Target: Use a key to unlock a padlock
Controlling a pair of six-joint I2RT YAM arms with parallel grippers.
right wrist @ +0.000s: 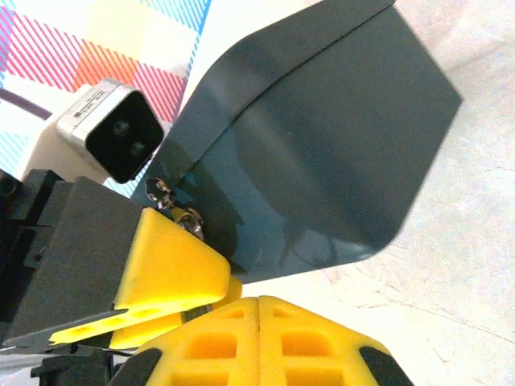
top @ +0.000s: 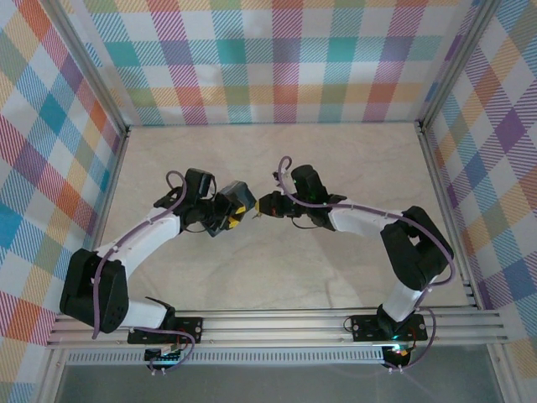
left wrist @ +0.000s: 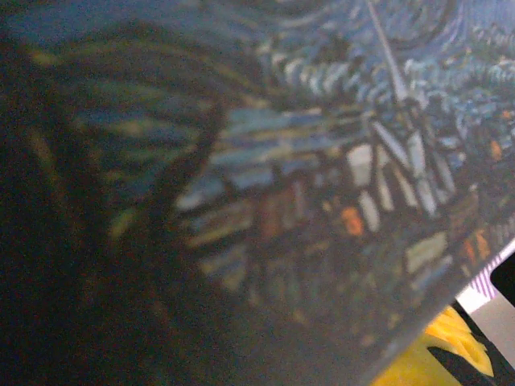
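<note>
Now: case [top: 236, 194] held above table [top: 277, 277], clamped in my left gripper [top: 226, 211]. Teal side turned toward right arm. Right gripper [top: 263, 205] just beside case, yellow fingers [right wrist: 217, 346] pressed tight together. Key too small to make out; cannot tell if pinched there. Small shiny metal bits [right wrist: 177, 205] at case edge by left pad [right wrist: 169, 265], identity unclear. Container in play: case in my left grip.
</note>
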